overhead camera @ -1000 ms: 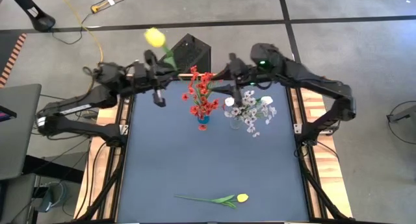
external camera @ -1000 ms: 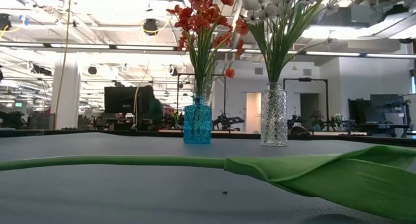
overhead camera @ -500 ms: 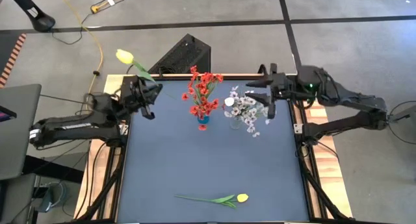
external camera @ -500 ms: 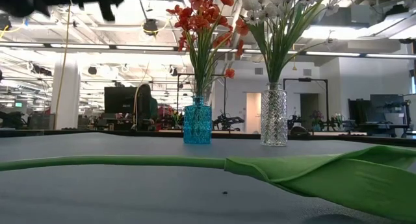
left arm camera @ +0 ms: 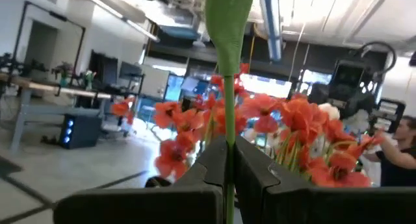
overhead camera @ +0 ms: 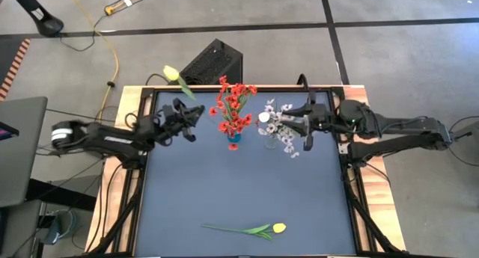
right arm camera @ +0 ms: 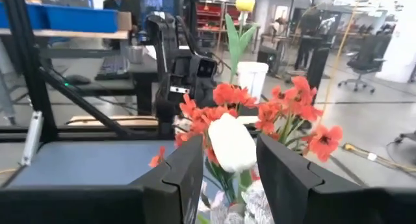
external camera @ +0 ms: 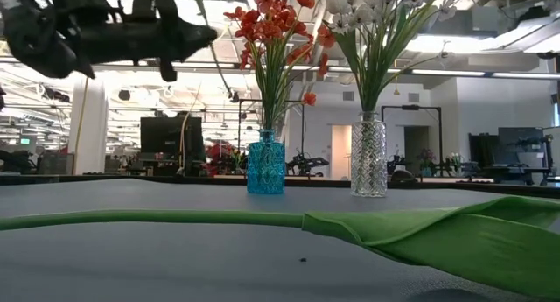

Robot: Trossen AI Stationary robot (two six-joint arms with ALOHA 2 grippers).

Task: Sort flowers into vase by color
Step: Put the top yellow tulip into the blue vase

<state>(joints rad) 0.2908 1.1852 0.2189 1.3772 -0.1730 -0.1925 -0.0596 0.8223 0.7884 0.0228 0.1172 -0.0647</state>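
My left gripper [overhead camera: 188, 116] hangs above the table's far left part, left of the blue vase [overhead camera: 233, 143], and is shut on a yellow tulip [overhead camera: 172, 72]. The blue vase holds the red flowers [overhead camera: 233, 108]. Right of it, a clear vase [external camera: 368, 155] holds a white tulip [overhead camera: 263, 117] and small white-pink blossoms [overhead camera: 284, 129]. My right gripper [overhead camera: 301, 125] is open, level and just right of that bunch; the white tulip [right arm camera: 231, 143] shows ahead between its fingers, untouched. A second yellow tulip [overhead camera: 258, 229] lies flat on the table near the front edge. My left gripper pinches the yellow tulip's green stem [left arm camera: 229, 156] between its two fingers, well below the blossom. The fingers come from the table's left, slanting a little upward, and lie across the stem. The flower is lifted clear and rises above the fingers, leaning toward the far left corner.
The table's dark mat [overhead camera: 239, 191] stretches between the vases and the lying tulip, whose stem and leaf [external camera: 394, 228] fill the foreground of the low view. A black box [overhead camera: 213, 62] stands beyond the far edge. A person's head [left arm camera: 406, 130] shows in the room.
My left gripper has come down with the yellow tulip toward the blue vase and now shows in the low view; the flower has swung so that its blossom sits lower. My right gripper has drawn back from over the clear vase toward the table's right edge and has sunk.
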